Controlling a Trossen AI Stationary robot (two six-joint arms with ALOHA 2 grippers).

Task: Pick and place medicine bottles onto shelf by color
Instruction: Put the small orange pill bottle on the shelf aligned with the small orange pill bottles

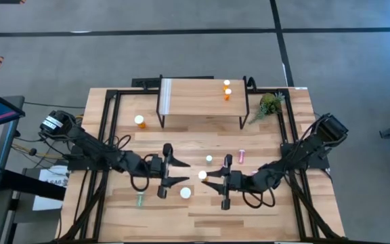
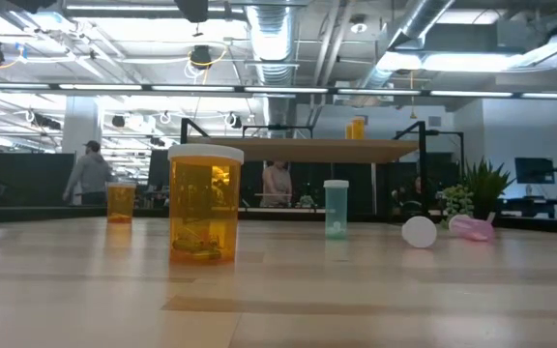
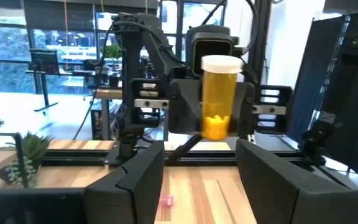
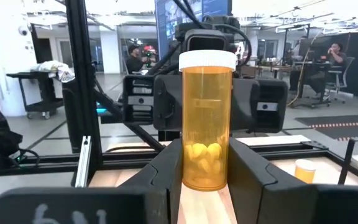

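Orange bottle (image 1: 202,175), white-capped, is held in the air between the two grippers, which face each other from left and right. High view: right gripper (image 1: 210,177) pinches it; left gripper (image 1: 183,170) has fingers spread just beside it, likely lined up for a handover or freshly let go. Shelf (image 1: 202,98), pale planks on thin black legs, stands at the far side with two orange bottles (image 1: 227,91) grouped at its right end, so orange probably belongs there. Another capped bottle (image 1: 185,193) stands nearer, a pink one (image 1: 241,156) lies farther right.

Low view: translucent amber cylinder (image 2: 204,203) upright on smooth wood, pills inside; pale green bottle (image 2: 336,209) behind, pink one (image 2: 471,227) on its side.

Left wrist view: dark fingers (image 3: 135,180) apart, the bottle (image 3: 219,95) beyond them.

Right wrist view: fingers (image 4: 166,180) press the bottle's (image 4: 206,124) lower body, keeping it vertical.
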